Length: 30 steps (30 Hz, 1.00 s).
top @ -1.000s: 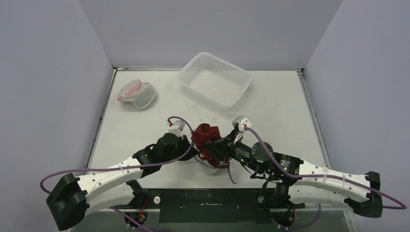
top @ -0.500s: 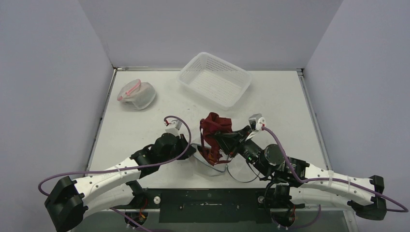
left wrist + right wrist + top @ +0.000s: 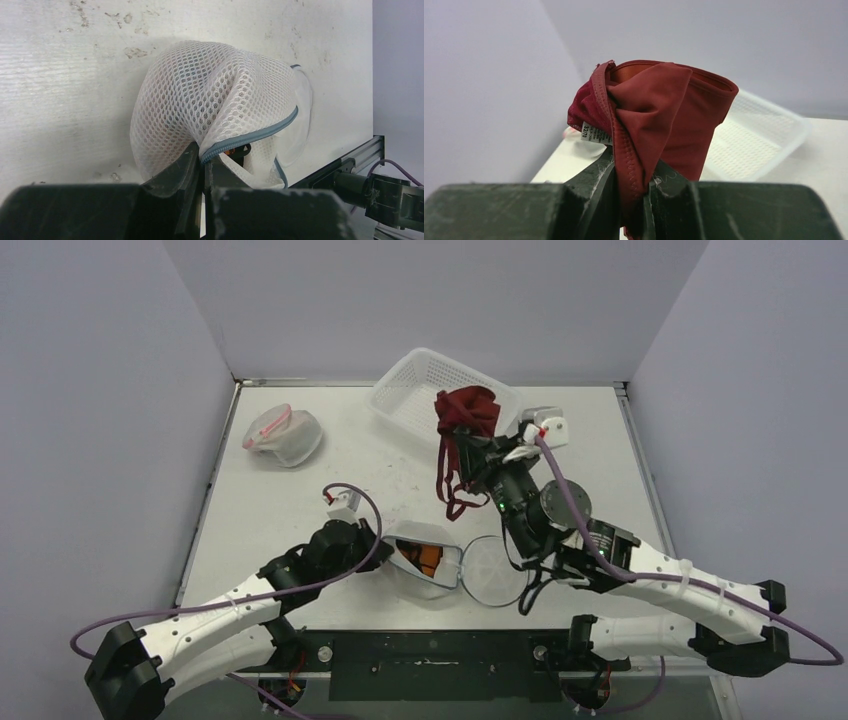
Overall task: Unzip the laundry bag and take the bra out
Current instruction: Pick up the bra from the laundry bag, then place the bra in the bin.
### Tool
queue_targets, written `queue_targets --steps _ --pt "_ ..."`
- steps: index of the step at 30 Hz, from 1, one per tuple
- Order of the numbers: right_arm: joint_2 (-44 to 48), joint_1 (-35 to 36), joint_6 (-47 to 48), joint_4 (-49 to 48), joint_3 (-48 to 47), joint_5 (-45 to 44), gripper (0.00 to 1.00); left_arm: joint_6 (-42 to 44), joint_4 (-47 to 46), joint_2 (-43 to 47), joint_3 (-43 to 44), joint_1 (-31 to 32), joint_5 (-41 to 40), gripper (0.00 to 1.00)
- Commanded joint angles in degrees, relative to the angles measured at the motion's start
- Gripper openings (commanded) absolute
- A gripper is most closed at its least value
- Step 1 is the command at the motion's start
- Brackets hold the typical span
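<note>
— Where's the bra now?
— Your right gripper (image 3: pixel 629 175) clamps the bra (image 3: pixel 659 110), lifted near the basket (image 3: pixel 410 380), perhaps above it. Your left gripper (image 3: pixel 202 167) pinches the open laundry bag (image 3: pixel 210 100) by its zipper edge.

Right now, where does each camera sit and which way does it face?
Top external: above, behind the arms, looking down at the table; both arms show.
Left wrist: on that arm, facing the left gripper shut on the laundry bag.
Right wrist: facing the right gripper shut on the bra, basket beyond.
Top and right wrist share bra and basket.
</note>
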State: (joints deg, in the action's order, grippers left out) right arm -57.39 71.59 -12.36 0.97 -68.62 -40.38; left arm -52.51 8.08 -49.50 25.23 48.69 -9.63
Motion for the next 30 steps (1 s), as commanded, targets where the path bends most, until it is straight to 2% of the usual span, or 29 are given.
queue_targets --steps 1,3,9,16,22,30 --pt "-10.9 -6.3 5.6 4.3 -10.8 -11.6 0.05 -1.3 0.6 3.3 -0.7 -0.7 -2.7 0.00" --pt "-16.2 -11.7 3.2 7.6 -15.7 -9.7 0.05 -1.7 1.3 4.4 -1.0 -0.8 -3.1 0.00" --pt "-30.5 -21.8 3.8 6.5 -24.9 -8.3 0.05 -2.4 2.8 6.9 -2.0 -1.2 -3.1 0.00" --pt "-43.6 -27.5 8.8 1.3 -33.7 -6.4 0.05 -2.5 3.5 7.6 -1.8 -1.4 -2.9 0.00" --pt "-56.0 -32.0 9.8 5.2 -44.0 -5.5 0.05 -2.6 3.3 7.6 -2.4 -1.7 -3.5 0.00" --pt "-69.3 -33.5 10.4 7.2 -52.8 -5.6 0.05 -3.1 2.0 6.3 -3.2 -2.1 -3.0 0.00"
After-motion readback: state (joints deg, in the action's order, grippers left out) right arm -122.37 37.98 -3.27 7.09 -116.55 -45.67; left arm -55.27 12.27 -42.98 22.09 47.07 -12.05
